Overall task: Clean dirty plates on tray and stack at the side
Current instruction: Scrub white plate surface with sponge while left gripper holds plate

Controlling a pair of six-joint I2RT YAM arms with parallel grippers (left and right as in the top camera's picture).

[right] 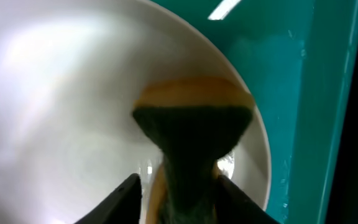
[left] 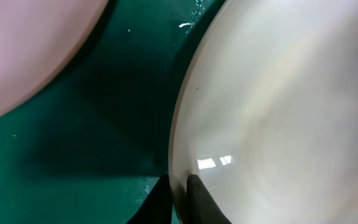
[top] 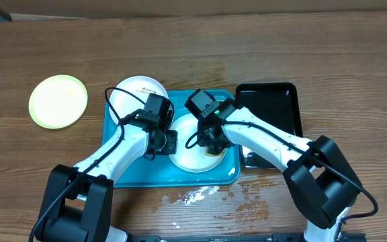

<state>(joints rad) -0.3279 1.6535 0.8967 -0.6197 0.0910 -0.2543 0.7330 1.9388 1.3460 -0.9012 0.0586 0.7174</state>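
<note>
A white plate point(top: 192, 157) lies on the turquoise tray point(top: 133, 176), near its right end. My left gripper point(top: 168, 142) is shut on this plate's left rim point(left: 180, 149). My right gripper point(top: 212, 144) is shut on a sponge point(right: 191, 130), yellow with a dark green scouring face, pressed onto the plate point(right: 61, 93). A second white plate point(top: 134, 94) leans on the tray's far left corner and also shows in the left wrist view point(left: 30, 43). The pale yellow-green plate point(top: 58, 101) lies on the table to the left of the tray.
A smaller glossy black tray point(top: 274, 107) sits right of the turquoise tray. White foam or water spots point(top: 197, 195) lie on the wooden table in front of the tray. The left arm crosses over the tray's front half, the right arm over its right edge.
</note>
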